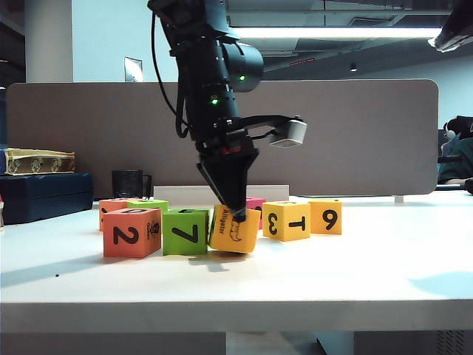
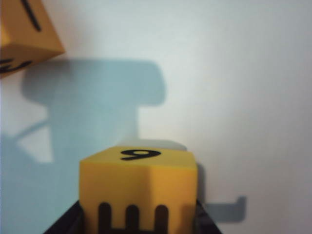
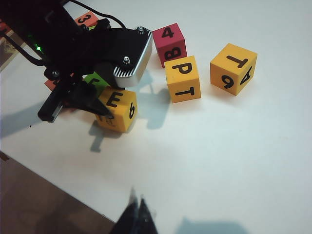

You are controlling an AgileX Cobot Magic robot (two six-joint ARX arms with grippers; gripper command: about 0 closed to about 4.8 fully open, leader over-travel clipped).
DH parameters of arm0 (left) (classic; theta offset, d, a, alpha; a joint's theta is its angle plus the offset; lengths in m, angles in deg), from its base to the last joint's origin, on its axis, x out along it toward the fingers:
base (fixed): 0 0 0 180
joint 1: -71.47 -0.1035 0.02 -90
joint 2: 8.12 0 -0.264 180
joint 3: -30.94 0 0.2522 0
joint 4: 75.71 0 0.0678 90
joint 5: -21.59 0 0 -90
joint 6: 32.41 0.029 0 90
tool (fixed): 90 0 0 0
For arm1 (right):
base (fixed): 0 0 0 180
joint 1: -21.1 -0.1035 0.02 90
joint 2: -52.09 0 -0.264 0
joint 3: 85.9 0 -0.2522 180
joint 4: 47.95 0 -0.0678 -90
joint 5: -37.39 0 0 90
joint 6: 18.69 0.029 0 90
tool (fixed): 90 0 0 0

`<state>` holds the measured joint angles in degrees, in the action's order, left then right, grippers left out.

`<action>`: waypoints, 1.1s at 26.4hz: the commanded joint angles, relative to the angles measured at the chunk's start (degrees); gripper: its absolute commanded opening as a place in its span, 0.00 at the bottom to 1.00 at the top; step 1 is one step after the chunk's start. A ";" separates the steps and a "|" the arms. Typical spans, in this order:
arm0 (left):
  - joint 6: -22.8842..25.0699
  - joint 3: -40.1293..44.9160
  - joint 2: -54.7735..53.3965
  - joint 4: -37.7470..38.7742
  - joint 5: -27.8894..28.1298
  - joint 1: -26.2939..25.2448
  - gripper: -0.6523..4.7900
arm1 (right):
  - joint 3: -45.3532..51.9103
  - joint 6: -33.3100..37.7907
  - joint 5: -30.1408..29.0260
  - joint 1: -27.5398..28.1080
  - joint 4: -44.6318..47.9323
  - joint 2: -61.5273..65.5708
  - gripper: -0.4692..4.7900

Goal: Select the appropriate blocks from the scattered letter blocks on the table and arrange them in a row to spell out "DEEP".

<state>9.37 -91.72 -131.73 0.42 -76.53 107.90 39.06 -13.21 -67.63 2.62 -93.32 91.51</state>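
Observation:
My left gripper [image 1: 236, 214] points down, opening around the yellow-orange alligator cube [image 1: 235, 231], which hangs tilted with its lower corner at the table [image 1: 355, 266]. That cube [image 2: 139, 187] shows an E and a 9 between the dark jaws in the left wrist view, and an E on top [image 3: 117, 108] in the right wrist view. It sits right beside the green 7 cube [image 1: 185, 232], with the salmon 2 cube [image 1: 132, 232] further left. The yellow-orange 3 cube [image 1: 286, 220] stands to its right. My right gripper [image 3: 139, 214] is shut and empty over the table's near edge.
A yellow-orange 9 cube [image 1: 326, 217] stands at the right end, with a pink-red B cube [image 3: 169, 44] behind the row. A salmon cube [image 1: 112, 207] and a green one [image 1: 148, 203] lie at the back left. A black mug [image 1: 127, 183] and a dark box [image 1: 44, 194] stand beyond.

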 commanded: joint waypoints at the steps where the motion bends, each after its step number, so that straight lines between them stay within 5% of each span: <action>1: 0.24 0.00 -0.15 -0.98 1.46 -1.49 0.55 | -0.37 -0.15 -0.11 -0.02 0.59 -0.02 0.08; 18: 0.20 -0.02 -1.70 -5.07 -1.27 -2.84 0.57 | -0.37 -0.15 -0.11 -0.02 0.59 0.00 0.08; 29: -0.44 -0.02 -2.86 -6.60 4.55 -3.19 0.57 | -0.37 -0.15 -0.07 -0.02 0.61 0.00 0.08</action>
<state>9.13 -92.27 -133.19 -3.89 -74.94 105.01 39.06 -13.21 -67.63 2.62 -93.28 91.51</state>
